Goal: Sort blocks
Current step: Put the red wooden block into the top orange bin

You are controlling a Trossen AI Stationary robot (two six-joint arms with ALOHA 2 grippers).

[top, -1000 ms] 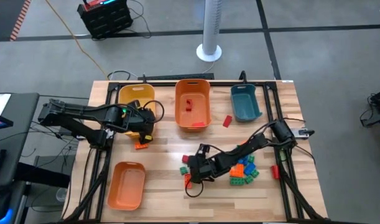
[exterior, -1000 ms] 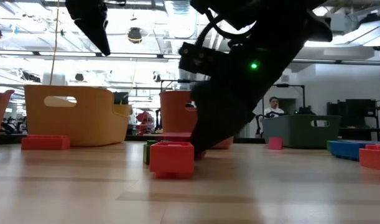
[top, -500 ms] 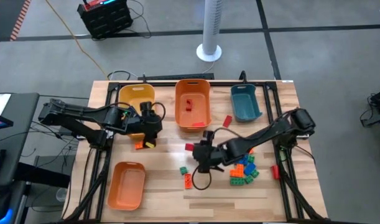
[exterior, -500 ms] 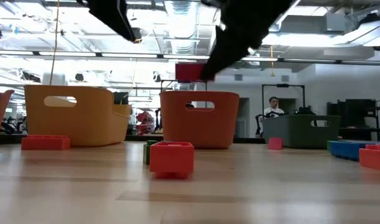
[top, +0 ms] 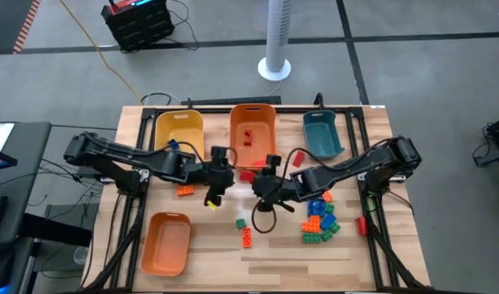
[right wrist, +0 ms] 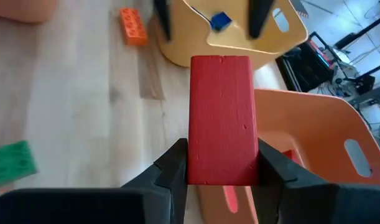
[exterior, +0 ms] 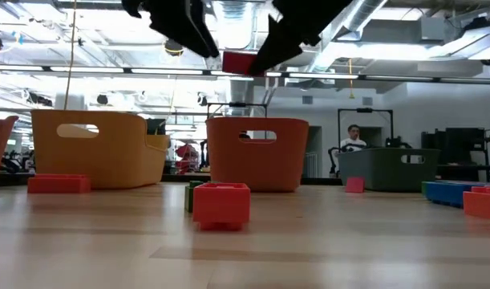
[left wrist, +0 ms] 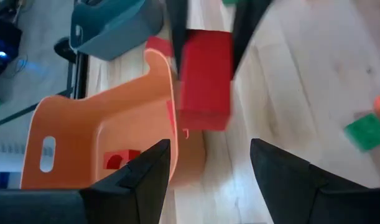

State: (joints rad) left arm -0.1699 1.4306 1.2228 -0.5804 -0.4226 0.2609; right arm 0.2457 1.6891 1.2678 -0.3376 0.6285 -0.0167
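My right gripper [top: 257, 180] is shut on a red block [right wrist: 219, 118], held in the air over the table just in front of the middle orange bin [top: 253, 135]. The low view shows this block [exterior: 240, 62] high above the tabletop. My left gripper [top: 219, 176] is open and faces the block from the table's left; its fingers [left wrist: 149, 177] stand short of the block [left wrist: 205, 78] and touch nothing. More red blocks [top: 247, 136] lie inside the orange bin. A heap of mixed blocks [top: 318, 220] lies at the right. My right gripper pinches the red block's two long sides [right wrist: 193, 163] between its two fingers, at the end nearest the wrist. The rest of the block sticks out ahead of the fingers. The fingers come from the table's right, slanting down. The block is lifted clear of the table.
A yellow bin [top: 180, 131] and a teal bin [top: 323, 135] flank the orange bin at the far edge; another orange bin [top: 167, 243] stands near left. Loose blocks lie on the wood: orange [top: 184, 191], green [top: 240, 222], orange-red [top: 247, 237], red [top: 298, 157].
My right gripper has risen from the table with the red block and gone toward the far edge, up to the orange bin's front. My left gripper has moved toward the table's right, toward the block, and has rolled about its pointing line.
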